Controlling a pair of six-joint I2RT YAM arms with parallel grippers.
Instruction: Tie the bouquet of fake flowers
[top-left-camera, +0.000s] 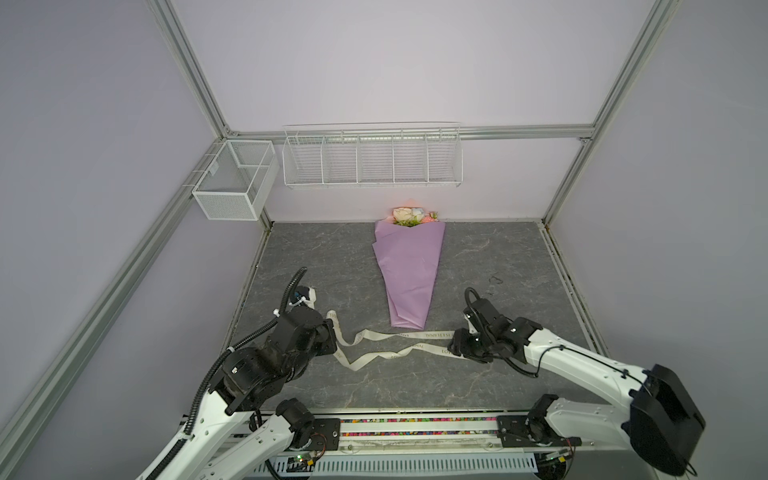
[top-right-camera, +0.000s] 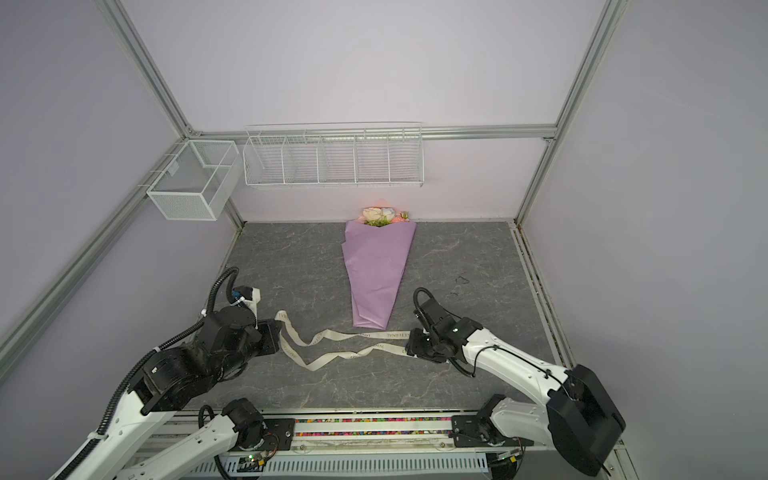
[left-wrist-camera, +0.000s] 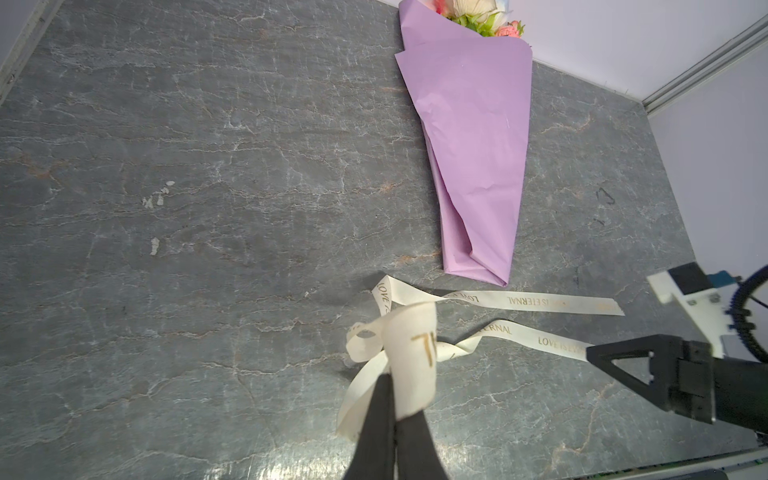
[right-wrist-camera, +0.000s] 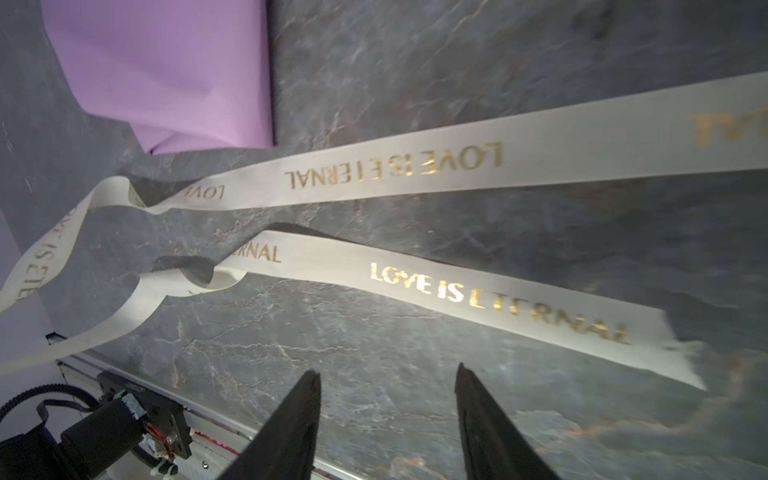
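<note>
Pinching the cream ribbon, the left gripper is pressed together; the right gripper hovers spread just beside the ribbon's free end. The bouquet lies wrapped in lilac paper at the back of the table, with ribbon loops near the paper's narrow tip.

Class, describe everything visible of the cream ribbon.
The ribbon is long, cream, satin-like, printed in gold LOVE IS ETERNAL. It lies loose and untied on the grey table, doubled into two strands beside the narrow end of the lilac wrap, not touching it. The left gripper pinches its looped part; the open right gripper is by one end.
</note>
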